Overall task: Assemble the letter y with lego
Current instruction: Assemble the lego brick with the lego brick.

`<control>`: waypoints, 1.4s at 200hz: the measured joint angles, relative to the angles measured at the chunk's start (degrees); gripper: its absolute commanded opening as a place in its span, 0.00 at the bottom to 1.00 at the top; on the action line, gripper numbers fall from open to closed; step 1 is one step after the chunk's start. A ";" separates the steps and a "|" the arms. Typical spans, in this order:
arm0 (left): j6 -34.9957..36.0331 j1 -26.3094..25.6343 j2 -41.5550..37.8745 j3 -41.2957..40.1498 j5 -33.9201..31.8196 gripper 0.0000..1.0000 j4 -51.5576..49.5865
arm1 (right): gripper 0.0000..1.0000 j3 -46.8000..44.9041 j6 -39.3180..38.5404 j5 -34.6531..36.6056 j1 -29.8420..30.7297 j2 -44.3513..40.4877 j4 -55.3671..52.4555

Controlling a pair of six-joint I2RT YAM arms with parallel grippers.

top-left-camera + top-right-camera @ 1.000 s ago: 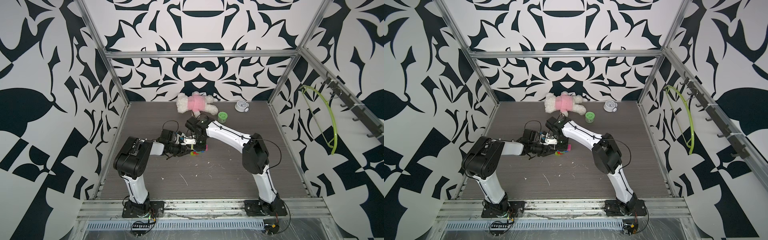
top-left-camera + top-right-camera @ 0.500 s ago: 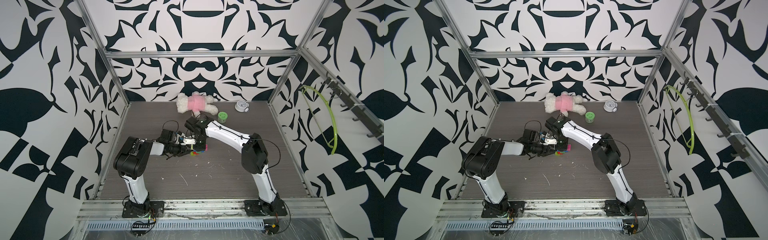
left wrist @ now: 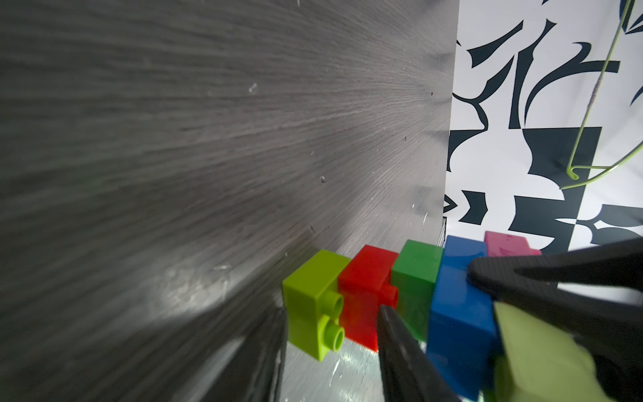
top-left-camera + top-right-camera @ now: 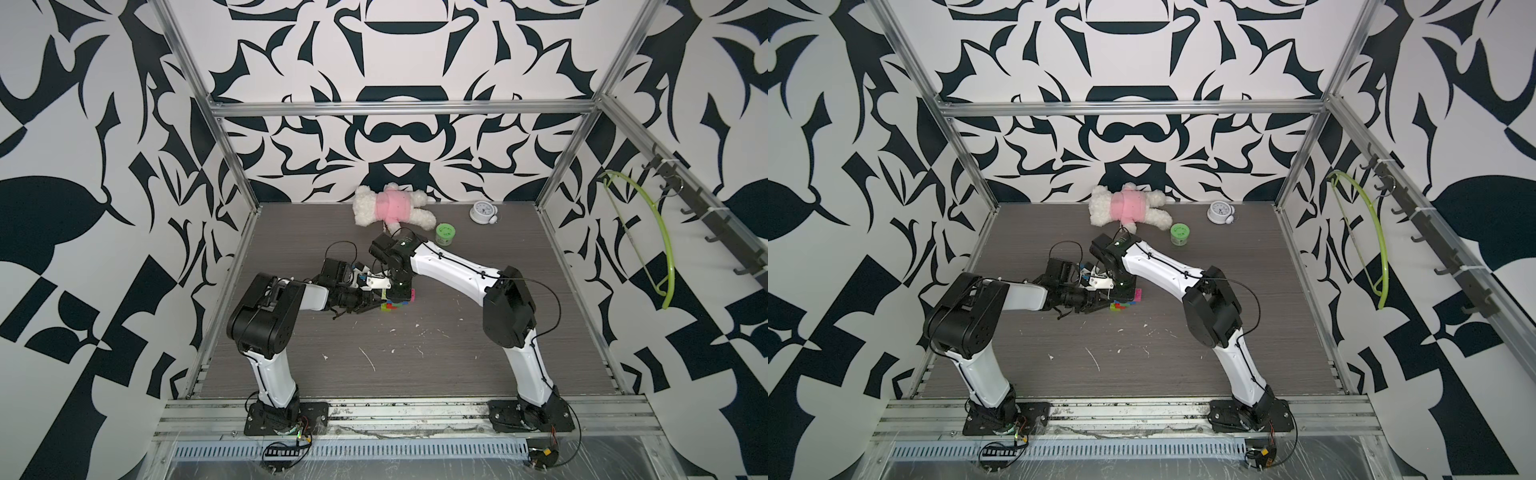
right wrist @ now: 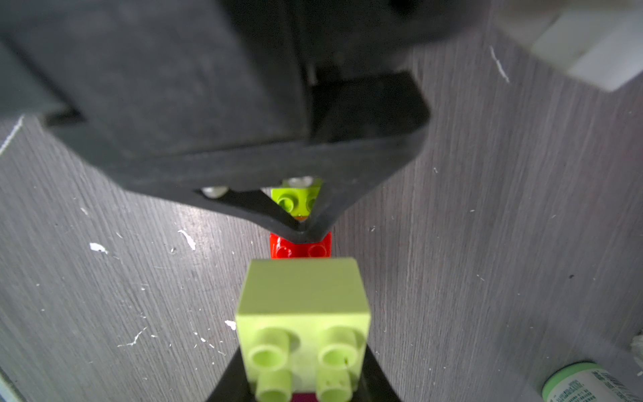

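Bricks of lego [image 3: 414, 278] numbered six, two yellow-green and one each red, green, blue, pink, joined in one stepped chain between both sets of jaws. The right gripper [image 5: 302, 358] was clamped on the near yellow-green brick [image 5: 302, 289]. The left gripper [image 3: 332, 309] straddled the far yellow-green brick [image 3: 306, 292], jaws part-spread, a firm grip not discernible. One grey wood-grain table [image 4: 457, 365] sat inside black-and-white patterned walls [image 4: 395, 62]. Beyond both jaws lay one plush toy [image 4: 390, 208], one green jar [image 4: 445, 232] and one clock [image 4: 481, 212]. The left gripper's body screened part of the chain in the right wrist view.
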 measured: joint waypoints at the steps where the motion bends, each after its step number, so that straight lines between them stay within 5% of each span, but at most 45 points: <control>1: 0.00 0.00 0.00 0.00 0.02 0.46 0.00 | 0.12 0.00 0.00 0.00 0.00 0.00 0.00; 280: 0.42 0.09 0.00 0.11 0.09 0.46 -0.37 | 0.49 -2.75 -0.24 1.22 0.33 -0.96 2.91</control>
